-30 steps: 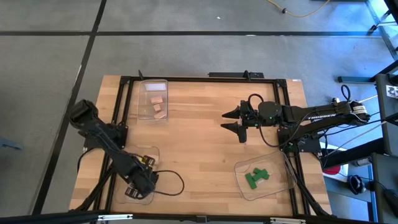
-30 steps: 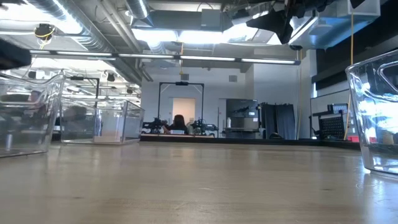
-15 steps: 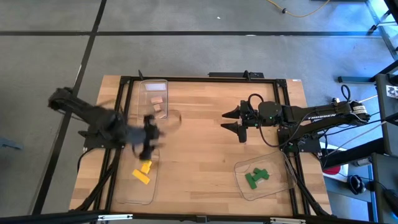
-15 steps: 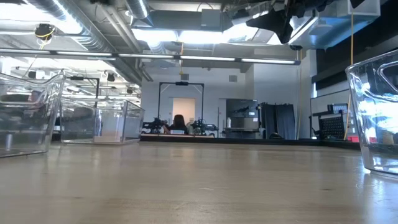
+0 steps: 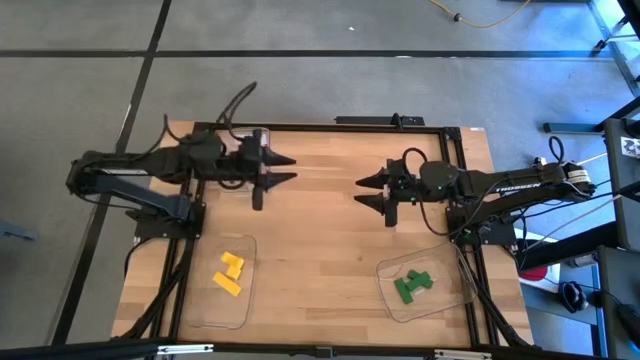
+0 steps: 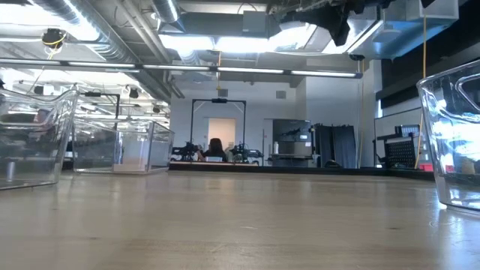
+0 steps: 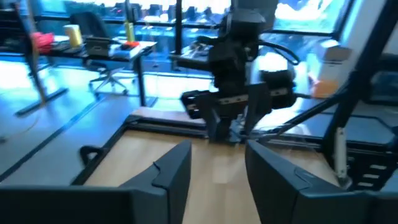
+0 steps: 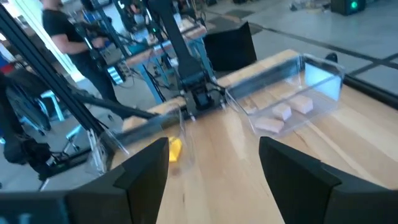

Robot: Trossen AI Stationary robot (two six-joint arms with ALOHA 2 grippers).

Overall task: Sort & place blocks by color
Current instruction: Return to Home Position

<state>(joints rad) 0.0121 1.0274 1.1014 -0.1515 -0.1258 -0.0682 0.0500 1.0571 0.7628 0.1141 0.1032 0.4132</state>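
Since no block is seen loose on the table (image 5: 330, 235), sorting is judged done, and only a withdrawal to rest is thought to be owed.

Left arm (image 5: 130, 178) is reached in from 9 o'clock, right arm (image 5: 500, 185) from 3 o'clock.

Three clear trays are noted:
- 11 o'clock tray (image 8: 323, 78), largely covered by the left arm in the high view
- 7 o'clock tray (image 5: 235, 312)
- 5 o'clock tray (image 5: 450, 270)

Left gripper (image 5: 294, 168) is held over the inner edge of the 11 o'clock tray and pointed toward 3 o'clock. Its fingers are partly open and nothing is gripped. Right gripper (image 5: 358, 192) is held just right of centre and pointed toward 9 o'clock, likewise partly open and empty. The two are faced tip to tip across bare wood, well apart.

Yellow blocks (image 5: 230, 272) are laid askew in the 7 o'clock tray. Green blocks (image 5: 411, 286) are heaped in the 5 o'clock tray. Tan blocks (image 8: 281, 112) are seen in the 11 o'clock tray by the right wrist view.

Key relation: the yellow blocks are placed at about 7 o'clock from the left gripper, well apart and off its pointing line. The tan blocks are placed beneath that arm's wrist, far nearer to it than to the right arm. A retreat toward 9 o'clock is therefore judged to call for height over that tray's wall.
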